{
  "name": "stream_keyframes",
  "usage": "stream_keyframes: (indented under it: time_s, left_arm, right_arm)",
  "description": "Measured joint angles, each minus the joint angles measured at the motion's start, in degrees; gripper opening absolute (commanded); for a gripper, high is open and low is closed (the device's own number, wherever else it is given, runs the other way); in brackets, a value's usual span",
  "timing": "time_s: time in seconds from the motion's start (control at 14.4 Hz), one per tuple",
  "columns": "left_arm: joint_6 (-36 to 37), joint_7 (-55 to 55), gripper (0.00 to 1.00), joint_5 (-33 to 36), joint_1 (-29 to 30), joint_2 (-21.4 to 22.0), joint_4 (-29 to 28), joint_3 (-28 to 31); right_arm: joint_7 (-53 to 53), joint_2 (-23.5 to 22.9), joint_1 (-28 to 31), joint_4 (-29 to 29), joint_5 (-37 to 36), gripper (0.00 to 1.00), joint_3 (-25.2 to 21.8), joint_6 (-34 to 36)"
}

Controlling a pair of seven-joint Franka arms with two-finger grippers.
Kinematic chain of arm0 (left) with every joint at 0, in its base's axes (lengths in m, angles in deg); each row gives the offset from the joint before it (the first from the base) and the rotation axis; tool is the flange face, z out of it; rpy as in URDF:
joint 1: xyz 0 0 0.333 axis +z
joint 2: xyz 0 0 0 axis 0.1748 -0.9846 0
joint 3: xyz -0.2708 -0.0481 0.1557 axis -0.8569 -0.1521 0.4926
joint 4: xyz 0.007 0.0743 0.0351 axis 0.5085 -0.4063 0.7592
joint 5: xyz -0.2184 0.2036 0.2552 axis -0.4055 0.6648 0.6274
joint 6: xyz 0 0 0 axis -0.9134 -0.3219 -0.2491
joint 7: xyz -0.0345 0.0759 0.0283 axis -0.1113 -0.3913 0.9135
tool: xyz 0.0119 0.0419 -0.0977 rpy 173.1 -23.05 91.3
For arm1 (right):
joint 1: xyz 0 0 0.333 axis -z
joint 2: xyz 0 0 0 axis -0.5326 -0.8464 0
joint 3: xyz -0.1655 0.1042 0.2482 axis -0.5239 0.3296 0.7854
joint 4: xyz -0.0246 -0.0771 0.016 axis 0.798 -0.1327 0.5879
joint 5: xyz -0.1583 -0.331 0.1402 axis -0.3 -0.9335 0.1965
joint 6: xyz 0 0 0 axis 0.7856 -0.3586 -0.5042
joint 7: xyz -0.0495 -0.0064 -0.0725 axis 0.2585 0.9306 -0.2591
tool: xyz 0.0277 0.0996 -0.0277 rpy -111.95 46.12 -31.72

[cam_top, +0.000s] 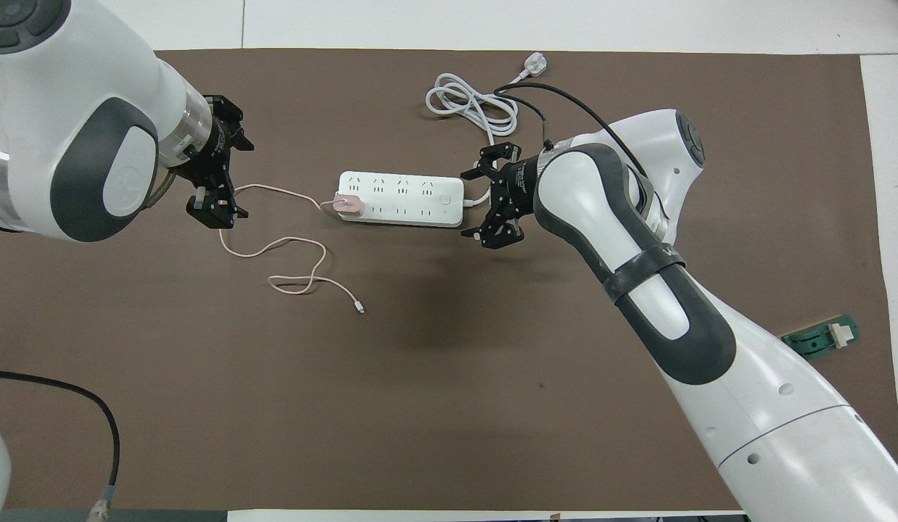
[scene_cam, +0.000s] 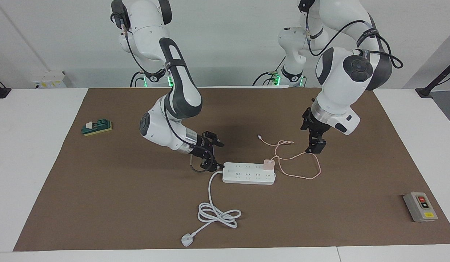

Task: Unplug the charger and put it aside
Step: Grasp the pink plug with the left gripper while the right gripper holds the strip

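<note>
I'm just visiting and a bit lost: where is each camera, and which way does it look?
Facing view: high across the table, looking at both robots; most of the arms and bases show, above the power strip.
Overhead view: above the robots' end, looking steeply down; forearms enter from the top left and bottom right.
Shared: charger, left gripper, right gripper, mirrored half a turn.

My two arms are glossy white shells with dark grey bands and round grey caps at the joints, and each ends in a silvery wrist ring and a black two-finger gripper, the left gripper (scene_cam: 316, 143) and the right gripper (scene_cam: 210, 160). Thin black cables loop along my upper links. Green lights glow at both of my bases.
</note>
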Motion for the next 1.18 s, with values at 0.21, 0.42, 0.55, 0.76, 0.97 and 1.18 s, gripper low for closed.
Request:
stream_keyframes:
  time_s: [0.21,0.42,0.55,0.76,0.97,1.18]
  left_arm:
    - [-0.1,0.3,1.0,0.0,0.0,-0.3,0.4,0.0]
    - [-0.2,1.1,1.0,0.0,-0.1,-1.8,1.2,0.0]
    - [-0.3,1.5,1.0,0.0,-0.5,-2.8,2.1,0.0]
    - [-0.3,3.5,1.0,0.7,-1.3,-3.8,3.2,-0.1]
    - [-0.3,4.0,1.0,0.9,-1.6,-4.5,3.9,0.0]
    - [-0.3,4.8,1.0,1.1,-2.1,-4.9,4.1,0.0]
  right_arm:
    - [-2.5,-3.5,0.0,-2.7,-0.1,1.0,0.0,0.1]
    - [-4.2,-6.9,0.0,-5.8,-0.1,1.0,0.1,0.7]
    - [-5.5,-7.5,0.0,-6.5,0.2,1.0,0.1,0.7]
    - [-6.8,-7.8,-0.1,-6.6,1.3,1.0,0.1,0.6]
    - [-8.1,-8.9,-0.5,-6.6,3.0,1.0,0.1,0.1]
    - [-8.1,-9.7,-1.3,-6.6,3.6,1.0,0.2,-1.8]
